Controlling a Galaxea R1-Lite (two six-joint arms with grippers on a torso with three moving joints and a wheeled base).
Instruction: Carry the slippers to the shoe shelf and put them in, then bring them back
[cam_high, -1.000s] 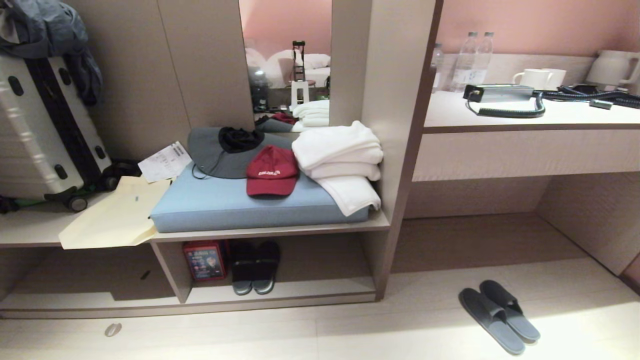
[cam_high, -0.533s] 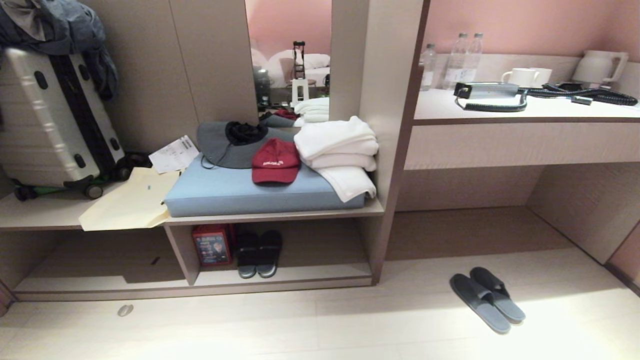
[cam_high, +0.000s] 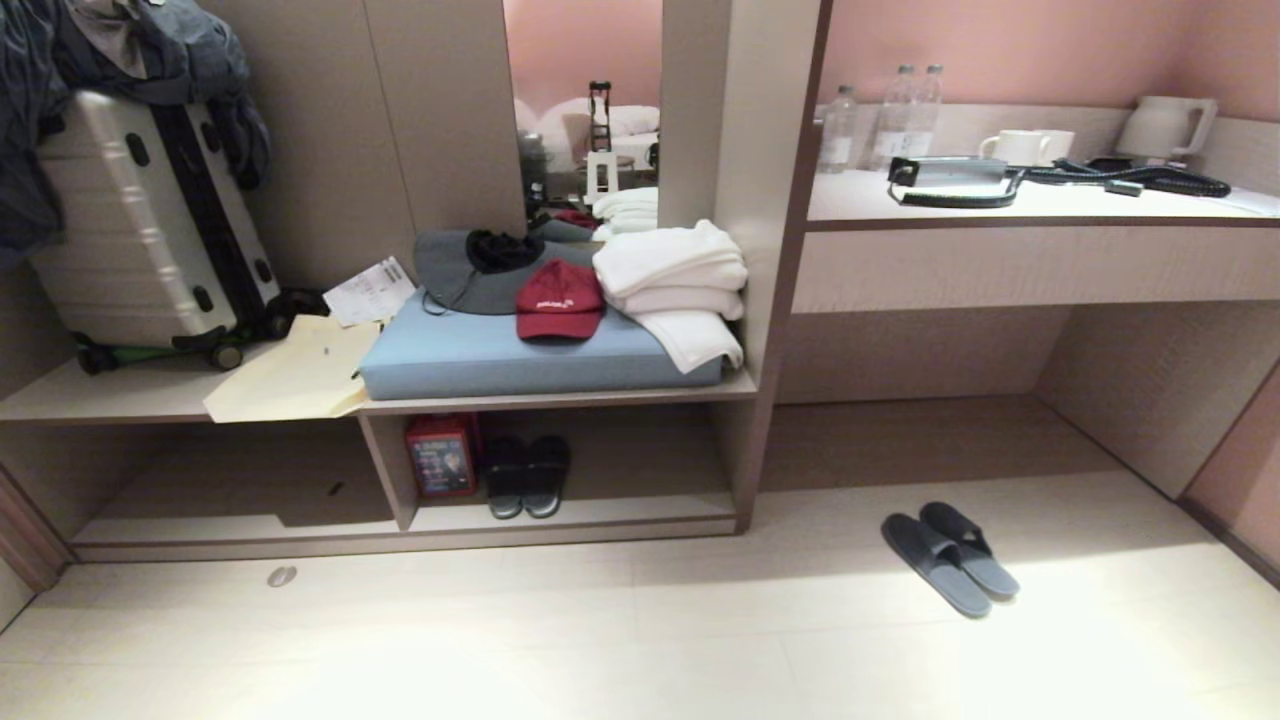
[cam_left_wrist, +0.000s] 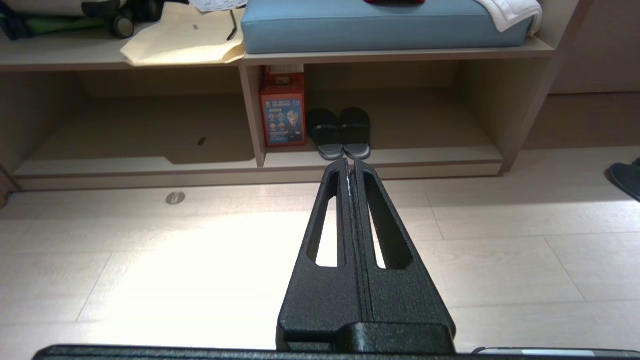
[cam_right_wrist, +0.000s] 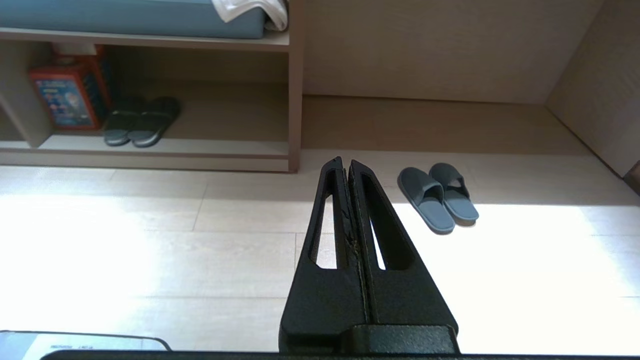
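Well apart, slippers (cam_high: 950, 556) on floor, shoe shelf (cam_high: 580, 512) holding dark pair

The shoe shelf (cam_high: 640, 512) holds a red box (cam_high: 441, 456) and dark slippers (cam_high: 528, 476) at its left; its right part lies open. Bare floor (cam_high: 600, 640) surrounds the slippers (cam_high: 950, 555), well apart from the shelf.

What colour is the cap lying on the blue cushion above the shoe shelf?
The cap is dark red with small white lettering; the head view shows it best.
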